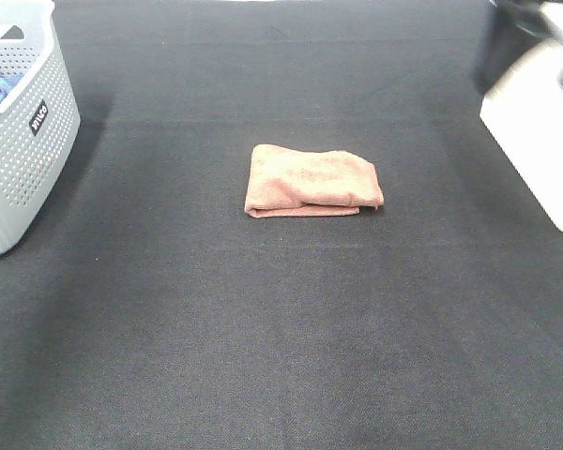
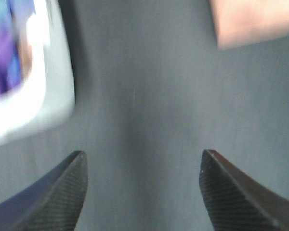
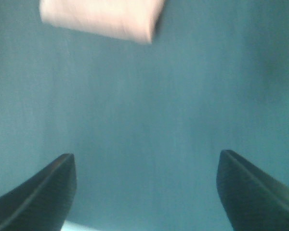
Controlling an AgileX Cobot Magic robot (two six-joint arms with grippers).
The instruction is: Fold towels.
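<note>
Mid-table, folded pink towel point(image 1: 311, 181).

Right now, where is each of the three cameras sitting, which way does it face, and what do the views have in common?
Exterior high: mounted high off the arms, looking down at the table, the folded towel at centre and a basket at left; the right gripper shows at the top right.
Left wrist: on the left arm, facing the table past the open left gripper, with the basket and towel at its edges.
Right wrist: on the right arm, facing the table past the open right gripper.
Shared: all three show the towel.
</note>
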